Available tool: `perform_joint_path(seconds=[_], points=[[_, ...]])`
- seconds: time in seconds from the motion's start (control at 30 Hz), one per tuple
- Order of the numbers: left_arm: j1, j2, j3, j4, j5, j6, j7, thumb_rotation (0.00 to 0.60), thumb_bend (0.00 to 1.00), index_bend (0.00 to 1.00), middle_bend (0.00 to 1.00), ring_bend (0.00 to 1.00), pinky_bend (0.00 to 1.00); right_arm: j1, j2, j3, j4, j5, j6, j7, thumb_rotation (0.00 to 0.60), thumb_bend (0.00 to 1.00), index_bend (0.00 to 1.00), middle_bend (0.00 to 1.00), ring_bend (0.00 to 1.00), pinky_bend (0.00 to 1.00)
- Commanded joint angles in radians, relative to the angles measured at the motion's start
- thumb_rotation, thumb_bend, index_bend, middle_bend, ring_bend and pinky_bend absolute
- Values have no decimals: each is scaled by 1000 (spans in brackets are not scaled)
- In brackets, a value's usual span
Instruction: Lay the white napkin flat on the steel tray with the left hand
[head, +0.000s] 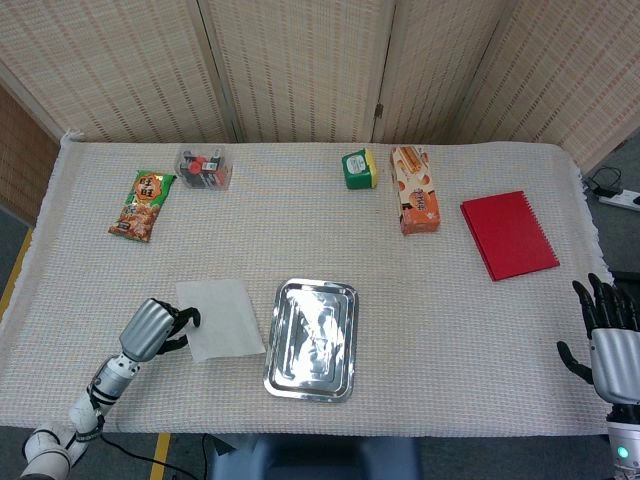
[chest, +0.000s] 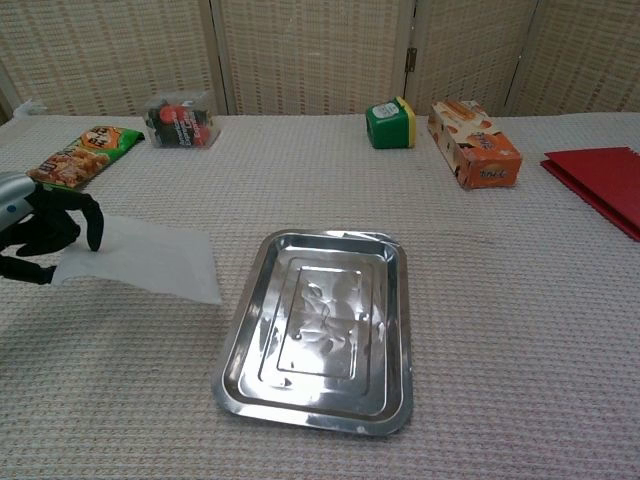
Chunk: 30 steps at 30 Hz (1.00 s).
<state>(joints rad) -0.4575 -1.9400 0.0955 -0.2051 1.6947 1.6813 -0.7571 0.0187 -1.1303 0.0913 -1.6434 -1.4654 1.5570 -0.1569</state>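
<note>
The left hand (chest: 40, 225) is pinching the white napkin's (chest: 145, 262) left edge, holding it off the worktop (chest: 500, 300) beside the steel tray (chest: 318, 330). The right hand (head: 607, 335), partly cut off at the head view's edge, is holding nothing, fingers spread.

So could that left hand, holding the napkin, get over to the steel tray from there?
Probably yes. The left hand grips the white napkin by its edge, the steel tray lies just beside it, and nothing stands between them.

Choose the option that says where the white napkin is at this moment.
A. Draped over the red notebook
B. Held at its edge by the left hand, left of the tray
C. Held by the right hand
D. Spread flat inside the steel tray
B: the left hand pinches the white napkin at its edge, left of the empty steel tray.
</note>
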Motion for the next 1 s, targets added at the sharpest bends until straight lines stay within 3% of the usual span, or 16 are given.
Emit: perform_joint_path(seconds=[0.03,0.33,0.6,0.83,1.0], points=[[-24,23,-16,-23,-11,24,29,600,672,631,1000,1000,1000,-3,3,-7,-6,-14,6,4,600,341,0,0,0,0],[-75,70,-48,-145,-14,113,113,600,671,630,1000,1000,1000,-17,22,-19,-28,-57,37,29,600,341,0,0,0,0],[-106,100,-23,-313,50,174,220,600,672,624,1000,1000,1000,-34,41,-30,-47,-98,74,52,600,341,0,0,0,0],[-159,96,0,-455,107,110,335,600,671,614,1000,1000,1000,-51,61,-54,-62,-139,93,87,600,341,0,0,0,0],[-178,50,16,-475,130,45,392,600,671,607,1000,1000,1000,-61,75,-64,-60,-141,95,113,600,341,0,0,0,0]])
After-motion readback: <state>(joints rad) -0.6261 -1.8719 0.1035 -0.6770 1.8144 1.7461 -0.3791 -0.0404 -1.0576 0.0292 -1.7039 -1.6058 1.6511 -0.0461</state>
